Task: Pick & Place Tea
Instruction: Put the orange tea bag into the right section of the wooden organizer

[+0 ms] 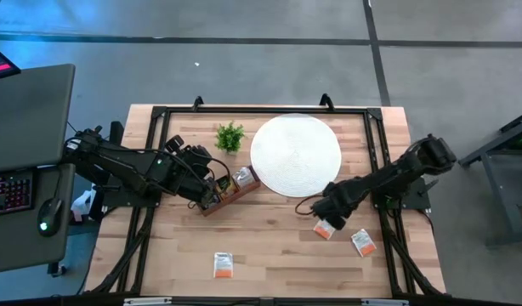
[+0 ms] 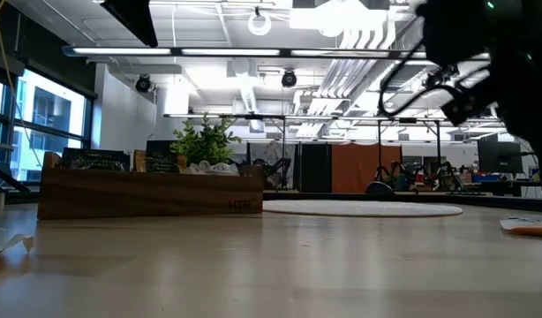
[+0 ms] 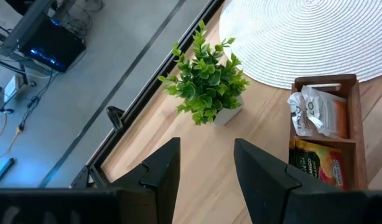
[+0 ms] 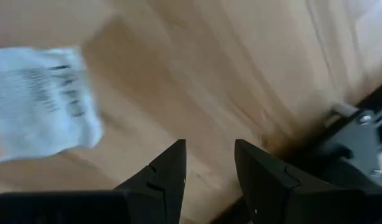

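Note:
Three orange-and-white tea sachets lie flat on the table: one (image 1: 325, 228) just near-side of my right gripper (image 1: 322, 212), one (image 1: 363, 243) to its right, one (image 1: 223, 265) by the near edge. More sachets (image 3: 318, 115) sit in the brown wooden tray (image 1: 231, 189). My right gripper (image 4: 209, 163) hovers open over bare wood, with a blurred sachet (image 4: 38, 102) beside it and untouched. My left gripper (image 3: 206, 171) is open and empty above the tray's left end (image 1: 212, 191).
The white woven disc (image 1: 295, 155) lies at the far middle of the table. A small green plant (image 1: 229, 136) stands left of the disc, beyond the tray's far side. In the low view the tray (image 2: 152, 193) stands left and the disc (image 2: 359, 208) further back.

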